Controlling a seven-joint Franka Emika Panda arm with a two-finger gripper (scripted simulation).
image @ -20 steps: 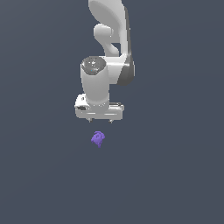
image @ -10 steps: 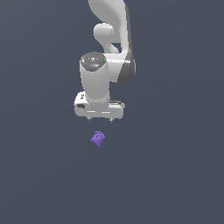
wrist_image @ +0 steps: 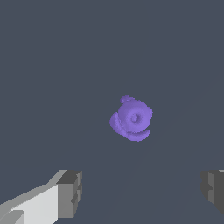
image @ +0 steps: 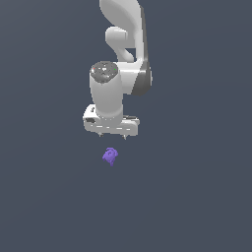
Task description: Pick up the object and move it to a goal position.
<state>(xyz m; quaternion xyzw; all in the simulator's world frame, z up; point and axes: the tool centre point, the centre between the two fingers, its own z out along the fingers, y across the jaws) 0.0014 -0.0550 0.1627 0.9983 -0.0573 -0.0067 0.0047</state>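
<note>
The object [image: 110,156] is a tiny purple lump with small notches, lying on the flat dark grey surface. It shows as a rounded purple shape in the wrist view [wrist_image: 131,119]. My white gripper [image: 112,134] hangs above it, pointing down, a little behind it in the exterior view and apart from it. In the wrist view the gripper [wrist_image: 142,192] has its two dark fingertips [wrist_image: 70,192] spread wide, with nothing between them. The object lies ahead of the gap between the fingers.
The dark grey surface [image: 197,197] stretches all round with no other objects in view. The white arm [image: 125,34] rises behind the gripper toward the top of the exterior view.
The arm and gripper have shifted slightly toward the exterior view's left and a touch lower. The purple object has not moved.
</note>
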